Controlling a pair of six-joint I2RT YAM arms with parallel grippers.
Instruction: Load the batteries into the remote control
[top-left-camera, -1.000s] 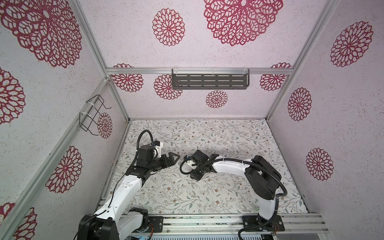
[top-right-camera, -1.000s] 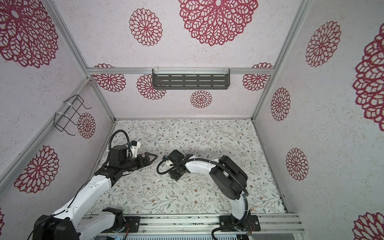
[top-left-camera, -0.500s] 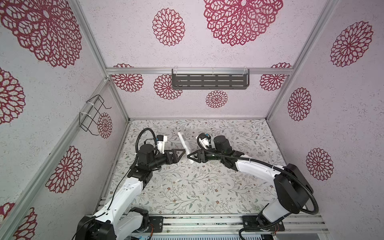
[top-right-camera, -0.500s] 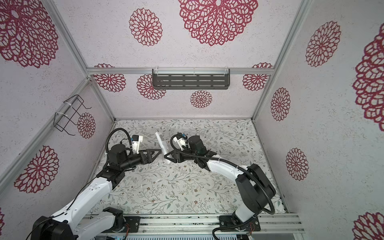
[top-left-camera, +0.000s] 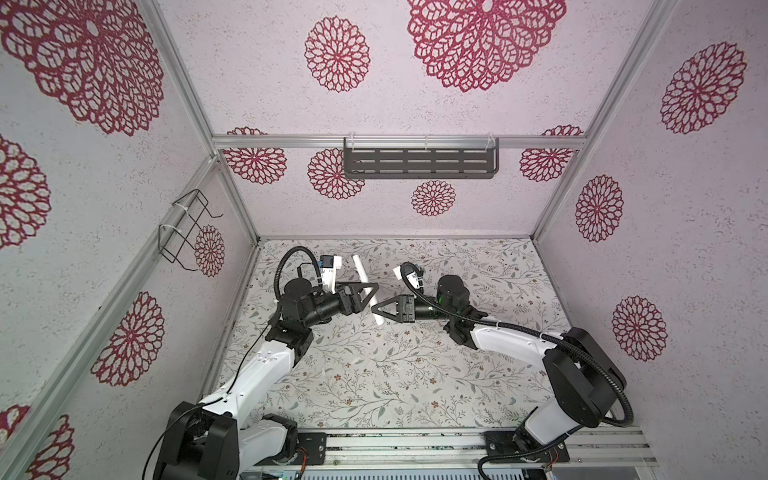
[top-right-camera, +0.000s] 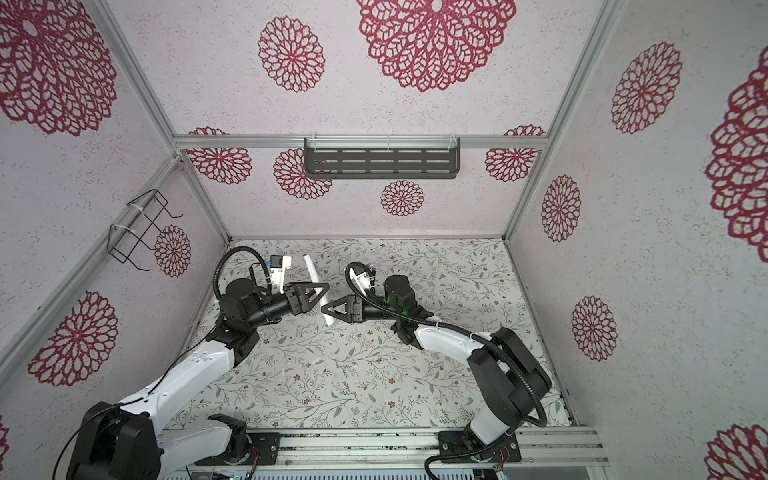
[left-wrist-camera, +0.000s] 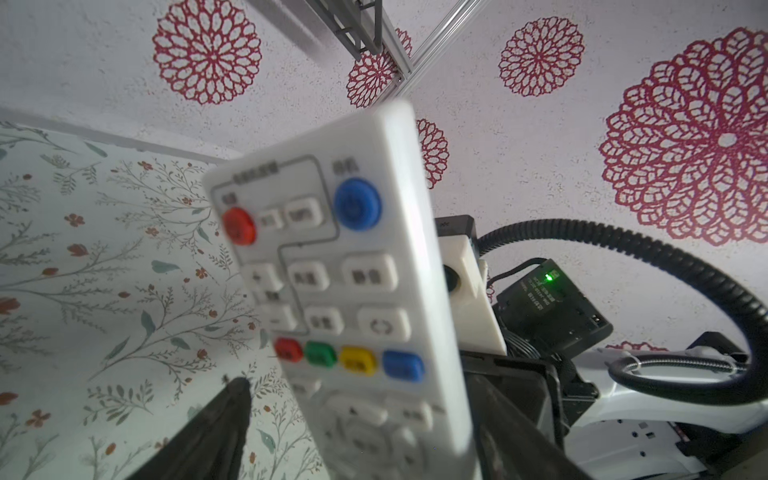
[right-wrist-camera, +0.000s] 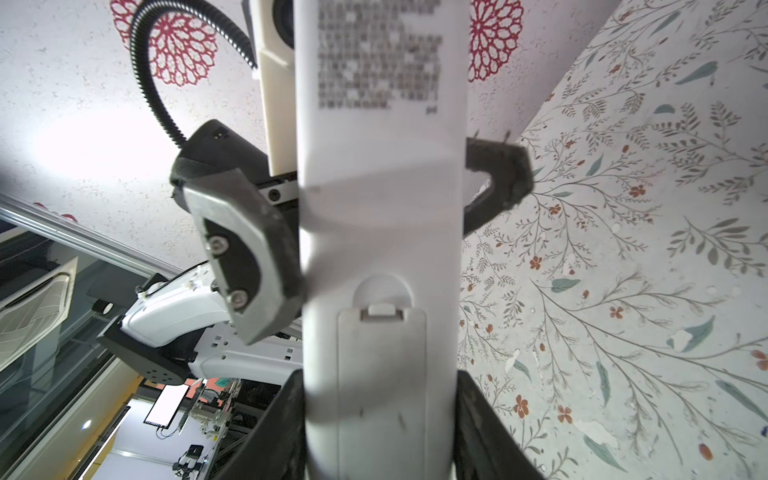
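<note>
2 robot arms meet over a floral-patterned worktop (top-left-camera: 415, 374), with a long white remote control (top-left-camera: 360, 269) raised in the air between them. In both top views the remote control slants away from the arms' bases. Its near end sits at the right tool (top-left-camera: 376, 311), and its far end sticks out well beyond the left tool (top-left-camera: 371, 291).

The right tool (right-wrist-camera: 380, 415) is clamped on the remote control (right-wrist-camera: 382, 249), with 1 finger (right-wrist-camera: 282, 419) pressed to each long edge, beside the battery cover (right-wrist-camera: 382, 374). That cover sits closed on the plain white back, which faces this tool's camera.

The left tool (right-wrist-camera: 374, 216) straddles the remote control further along, past the cover, with its jaws parted. In the left wrist view, 1 finger (left-wrist-camera: 216, 432) stands clear of the remote control (left-wrist-camera: 353, 291), and worktop shows in the gap. The other finger (left-wrist-camera: 511, 428) lies against the opposite edge or just beside it; I cannot tell which. The button face is turned to this tool, showing a round red button (left-wrist-camera: 239, 226), a round blue button (left-wrist-camera: 357, 203) and a row of 4 coloured buttons (left-wrist-camera: 349, 359) in red, green, yellow and blue.
</note>
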